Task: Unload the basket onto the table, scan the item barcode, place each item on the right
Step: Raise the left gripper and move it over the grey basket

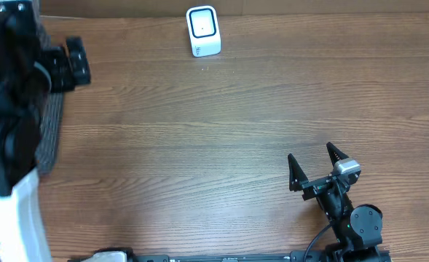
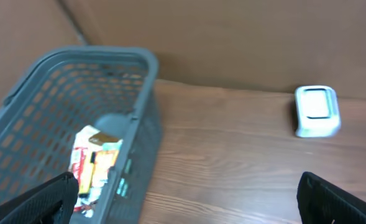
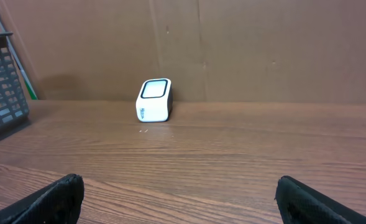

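**Tabletop** (image 1: 199, 138): brown wood-grain surface. The grain ran from 9 to 3 o'clock in the overhead view. The finish was matte, with a faint pale sheen toward 6 o'clock.

**Back wall** (image 3: 282, 43): plain brown cardboard panels stood upright along the tabletop's 12 o'clock edge and met it in a straight line.

**Seam** (image 3: 199, 50): a vertical join between panels, seen in the right wrist view.

**Crease** (image 2: 76, 25): a dark diagonal line in the cardboard at 11 o'clock, seen in the left wrist view.

**Light:** even and diffuse, and shadows were soft.
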Controlling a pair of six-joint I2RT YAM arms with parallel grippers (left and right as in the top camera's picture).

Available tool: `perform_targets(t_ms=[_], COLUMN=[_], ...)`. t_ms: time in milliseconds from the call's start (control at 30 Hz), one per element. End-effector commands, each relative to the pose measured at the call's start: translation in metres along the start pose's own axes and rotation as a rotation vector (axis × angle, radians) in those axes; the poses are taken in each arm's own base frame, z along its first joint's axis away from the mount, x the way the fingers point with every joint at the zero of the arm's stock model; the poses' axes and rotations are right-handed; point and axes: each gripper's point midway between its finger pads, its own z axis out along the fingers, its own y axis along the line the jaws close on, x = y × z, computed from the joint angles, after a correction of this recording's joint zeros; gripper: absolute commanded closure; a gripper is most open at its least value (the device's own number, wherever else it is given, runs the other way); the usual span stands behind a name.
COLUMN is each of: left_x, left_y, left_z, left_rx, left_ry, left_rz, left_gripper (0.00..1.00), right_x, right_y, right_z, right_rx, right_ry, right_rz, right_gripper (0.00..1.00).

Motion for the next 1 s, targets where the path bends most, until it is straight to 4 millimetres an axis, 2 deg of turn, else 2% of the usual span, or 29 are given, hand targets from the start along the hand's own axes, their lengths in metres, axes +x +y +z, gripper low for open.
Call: perform_targets(t_ms=[0, 100, 233, 600, 800, 967], left_x=[-0.006, -0.004, 0.001, 0.017, 0.034, 0.055], left_y=[0.021, 0.033, 0.056, 0.128, 0.168, 0.184], left_z=[0.016, 0.034, 0.046, 0.049, 0.058, 0.076], left_rx=[-0.128, -0.166, -0.218, -0.275, -0.341, -0.367], left_ry=[0.002, 0.028, 0.057, 0.082, 0.123, 0.211], left_rz=[-0.061, -0.081, -0.114, -0.319, -0.401, -0.423], left_gripper=[0.0, 0.0, 0.0, 0.0, 0.0, 0.0], right_x=[0.002, 0.002, 0.002, 0.002, 0.002, 0.002], right_y=[-0.001, -0.001, -0.001, -0.001, -0.001, -0.001], right_z=[0.0, 0.0, 0.0, 0.0, 0.0, 0.0], right_rx=[0.001, 0.001, 0.001, 0.001, 0.001, 0.001], right_ry=[-0.003, -0.003, -0.003, -0.003, -0.003, -0.003], right_rz=[0.003, 0.003, 0.003, 0.003, 0.003, 0.003], right_gripper=[0.0, 0.0, 0.0, 0.0, 0.0, 0.0])
